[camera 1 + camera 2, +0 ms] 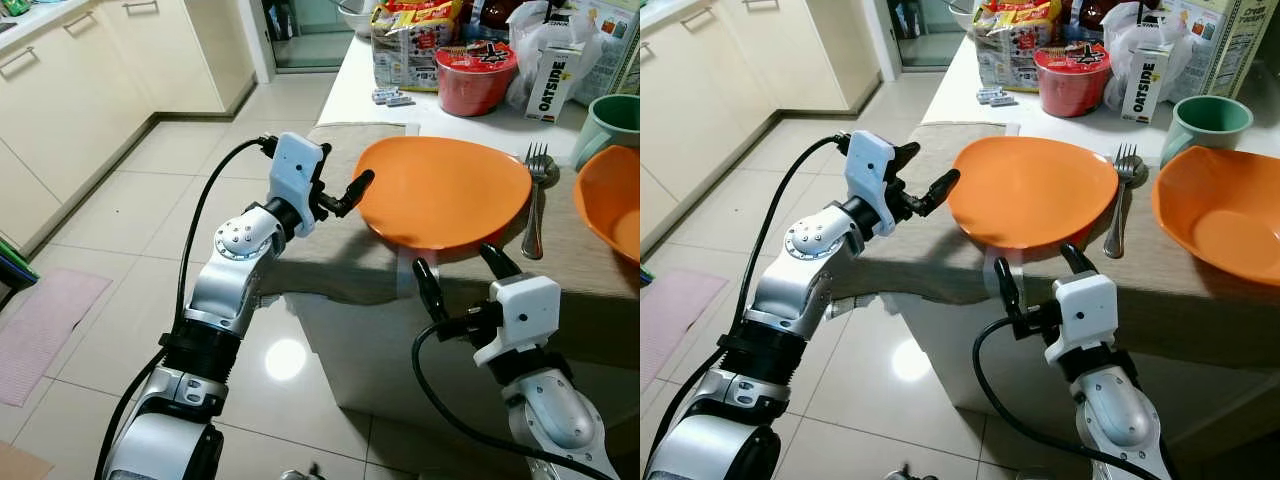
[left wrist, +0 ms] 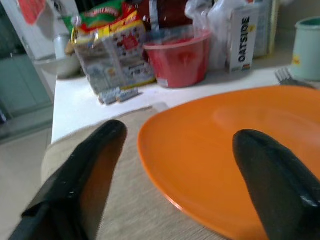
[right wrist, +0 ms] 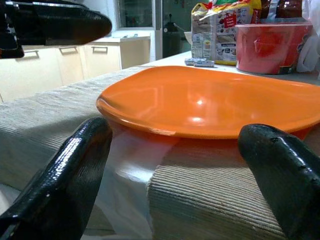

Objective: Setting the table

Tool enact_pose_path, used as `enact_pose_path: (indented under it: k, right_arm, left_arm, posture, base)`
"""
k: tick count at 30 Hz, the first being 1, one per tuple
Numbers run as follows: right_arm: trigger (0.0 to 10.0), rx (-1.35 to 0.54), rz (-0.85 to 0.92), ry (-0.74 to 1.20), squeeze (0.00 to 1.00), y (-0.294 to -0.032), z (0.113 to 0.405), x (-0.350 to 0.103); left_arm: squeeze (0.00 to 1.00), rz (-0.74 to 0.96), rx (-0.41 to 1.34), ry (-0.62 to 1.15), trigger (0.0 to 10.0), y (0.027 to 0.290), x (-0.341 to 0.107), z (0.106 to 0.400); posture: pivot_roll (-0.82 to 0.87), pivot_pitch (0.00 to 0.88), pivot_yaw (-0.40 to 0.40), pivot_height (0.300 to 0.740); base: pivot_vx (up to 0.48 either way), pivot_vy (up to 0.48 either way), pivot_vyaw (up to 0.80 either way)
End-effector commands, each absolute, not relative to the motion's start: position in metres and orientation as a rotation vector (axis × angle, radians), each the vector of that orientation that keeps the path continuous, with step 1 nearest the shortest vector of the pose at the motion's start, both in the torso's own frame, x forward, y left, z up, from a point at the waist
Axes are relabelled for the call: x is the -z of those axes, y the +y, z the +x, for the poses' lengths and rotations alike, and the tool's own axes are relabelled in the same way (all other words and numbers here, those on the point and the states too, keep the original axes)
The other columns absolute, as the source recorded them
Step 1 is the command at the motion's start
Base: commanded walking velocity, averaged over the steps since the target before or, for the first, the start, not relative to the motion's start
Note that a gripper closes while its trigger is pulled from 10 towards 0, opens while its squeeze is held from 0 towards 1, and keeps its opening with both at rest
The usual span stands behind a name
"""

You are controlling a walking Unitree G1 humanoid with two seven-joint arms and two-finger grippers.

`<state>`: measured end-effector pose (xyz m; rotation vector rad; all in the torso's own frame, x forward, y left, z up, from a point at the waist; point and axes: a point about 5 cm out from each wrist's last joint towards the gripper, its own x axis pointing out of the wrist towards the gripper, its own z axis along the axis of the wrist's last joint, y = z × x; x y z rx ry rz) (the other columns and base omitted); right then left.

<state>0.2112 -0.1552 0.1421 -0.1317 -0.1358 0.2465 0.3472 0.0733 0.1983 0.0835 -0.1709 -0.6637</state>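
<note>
So we've got both arms up at the near edge of the tabletop [image 1: 350,70]. Our right gripper [image 1: 462,268] sits right at that edge, fingers spread wide and holding nothing, lined up with the orange plate [image 1: 440,190]. The plate rests on a beige placemat [image 1: 940,270] and stops just short of the near edge. Our left gripper [image 1: 345,195] is at the plate's left rim, also wide open and empty, one finger over the plate and one beside it.

To do this bit well, we'd say push the plate further in from the edge rather than lift it, and keep it off the fork [image 1: 535,205] lying just beside its right rim.

Count: one plate, one fork, one orange bowl [image 1: 1225,220] toward the right edge. Further back there's one green cup [image 1: 1205,120], one red noodle tub [image 1: 1072,78], one oat milk carton [image 1: 1146,80] and some snack bags [image 1: 1012,42].
</note>
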Motion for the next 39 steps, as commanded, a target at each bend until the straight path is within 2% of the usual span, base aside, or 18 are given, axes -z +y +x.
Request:
enact_pose_path:
  k: [1,12,39]
  right_arm:
    - [10.0,-0.261,-0.125,-0.143,0.00,-0.151,0.213,-0.142]
    - [10.0,-0.265,-0.127,-0.151,0.00,-0.148,0.214,-0.143]
    - [10.0,-0.207,-0.124,-0.211,0.00,-0.153,0.219,-0.162]
  left_arm:
    - [0.00,0.106,0.651,-0.182,0.0,0.077,-0.199,0.347]
    - [0.00,0.118,0.695,-0.183,0.0,0.068,-0.200,0.347]
    - [0.00,0.197,0.663,-0.117,0.0,0.085,-0.181,0.378]
  posture:
    - [-0.29,0.047,0.188,0.740]
    - [-0.29,0.044,0.191,0.740]
    - [-0.31,0.011,0.199,0.740]
  base:
    - [0.000,0.000,0.00]
    - [0.000,0.000,0.00]
    - [0.000,0.000,0.00]
